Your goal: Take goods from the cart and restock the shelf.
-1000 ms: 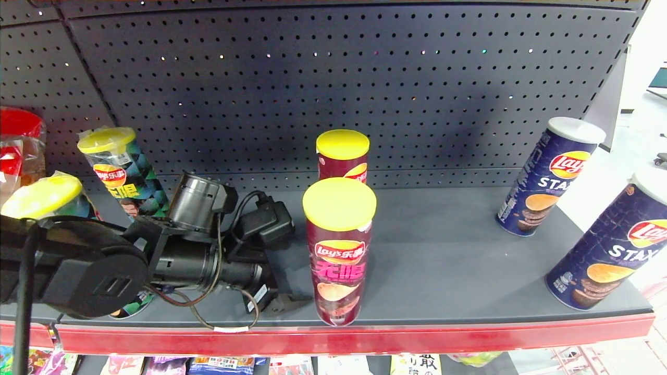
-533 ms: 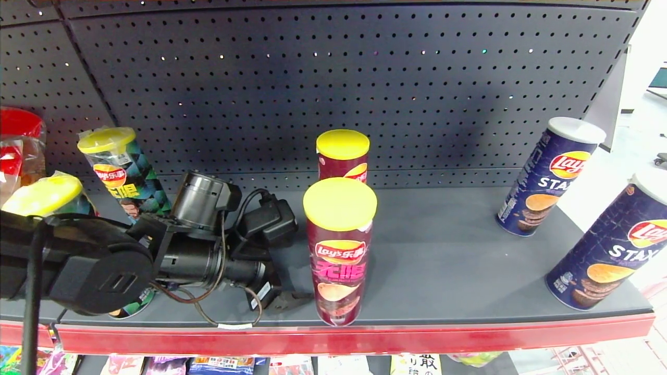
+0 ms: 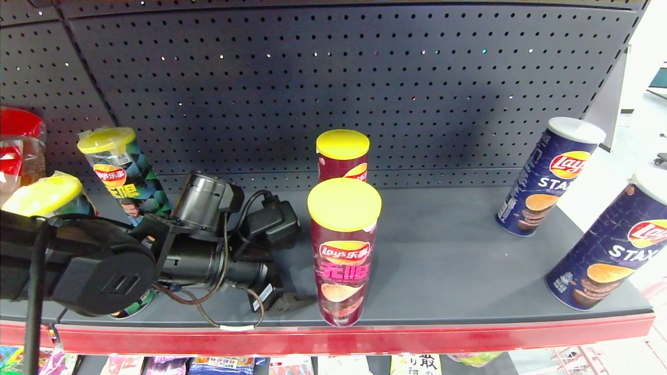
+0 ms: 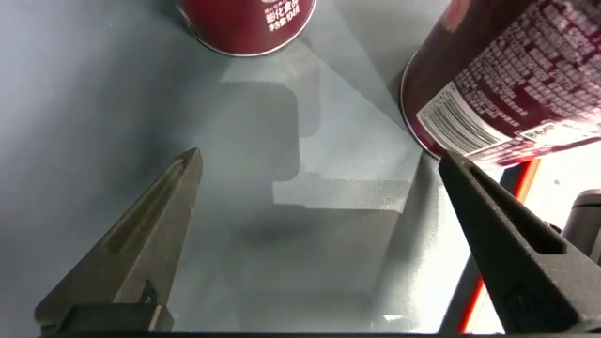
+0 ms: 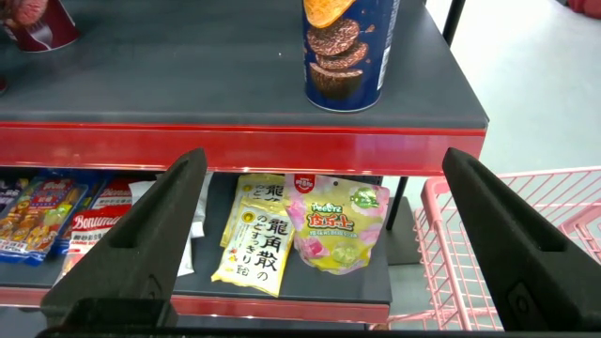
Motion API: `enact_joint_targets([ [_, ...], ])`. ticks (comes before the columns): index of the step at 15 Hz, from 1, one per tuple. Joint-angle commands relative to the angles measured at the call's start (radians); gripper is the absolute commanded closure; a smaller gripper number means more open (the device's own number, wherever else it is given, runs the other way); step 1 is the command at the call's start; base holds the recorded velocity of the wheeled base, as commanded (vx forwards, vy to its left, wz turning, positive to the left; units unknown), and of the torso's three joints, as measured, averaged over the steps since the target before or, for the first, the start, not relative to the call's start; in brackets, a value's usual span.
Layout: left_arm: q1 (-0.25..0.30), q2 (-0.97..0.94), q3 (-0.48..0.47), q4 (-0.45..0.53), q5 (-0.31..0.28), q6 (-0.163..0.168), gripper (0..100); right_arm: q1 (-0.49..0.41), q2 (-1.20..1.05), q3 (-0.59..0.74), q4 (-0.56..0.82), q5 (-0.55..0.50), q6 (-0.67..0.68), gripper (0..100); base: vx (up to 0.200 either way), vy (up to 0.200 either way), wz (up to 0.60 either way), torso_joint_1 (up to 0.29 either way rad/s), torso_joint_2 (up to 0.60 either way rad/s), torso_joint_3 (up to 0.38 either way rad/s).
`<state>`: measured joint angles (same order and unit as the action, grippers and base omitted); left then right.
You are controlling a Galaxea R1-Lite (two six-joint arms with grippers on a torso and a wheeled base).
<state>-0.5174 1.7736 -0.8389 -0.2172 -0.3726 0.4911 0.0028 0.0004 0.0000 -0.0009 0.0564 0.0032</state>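
Two maroon chip cans with yellow lids stand mid-shelf, one in front (image 3: 344,255) and one behind (image 3: 342,153). My left arm lies along the grey shelf (image 3: 443,260) from the left, its gripper (image 3: 292,294) low at the front can's base. In the left wrist view this gripper (image 4: 319,164) is open over bare shelf. One fingertip (image 4: 451,169) sits right beside the front can (image 4: 507,84), and the rear can (image 4: 244,19) stands farther off. My right gripper (image 5: 324,160) is open and holds nothing, below and before the shelf's red front edge (image 5: 244,145).
Two blue chip cans (image 3: 547,177) (image 3: 609,245) stand at the shelf's right end; one (image 5: 343,56) is above the right gripper. Green-patterned cans (image 3: 122,166) stand at the left. Snack bags (image 5: 338,221) lie on the lower shelf. A pink cart (image 5: 507,253) is at the right.
My left arm has edged to the right along the shelf. The front maroon can has shifted slightly right with it. The other cans have stayed put.
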Motion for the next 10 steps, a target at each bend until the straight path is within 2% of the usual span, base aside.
enact_joint_targets([
  [1, 0.007, -0.016, 0.014, -0.001, 0.0, 0.0, 0, 0.0, 0.0, 0.0, -0.001, 0.002, 0.0, 0, 0.0, 0.0, 0.0, 0.0, 0.0, 0.0],
  [3, 0.03, -0.095, 0.061, -0.001, 0.0, -0.002, 0, 0.0, 0.0, 0.0, -0.001, 0.0, 0.0, 0, 0.0, 0.0, 0.0, 0.0, 0.0, 0.0],
  [7, 0.033, -0.387, 0.205, 0.001, -0.008, -0.017, 0, 0.0, 0.0, 0.0, -0.001, 0.0, 0.0, 0, 0.0, 0.0, 0.0, 0.0, 0.0, 0.0],
  [8, 0.033, -0.513, 0.27, 0.002, -0.012, -0.031, 0, 0.0, 0.0, 0.0, -0.001, 0.0, 0.0, 0, 0.0, 0.0, 0.0, 0.0, 0.0, 0.0],
  [10, 0.043, -0.787, 0.37, 0.015, -0.009, -0.097, 0, 0.0, 0.0, 0.0, -0.001, 0.0, 0.0, 0, 0.0, 0.0, 0.0, 0.0, 0.0, 0.0],
])
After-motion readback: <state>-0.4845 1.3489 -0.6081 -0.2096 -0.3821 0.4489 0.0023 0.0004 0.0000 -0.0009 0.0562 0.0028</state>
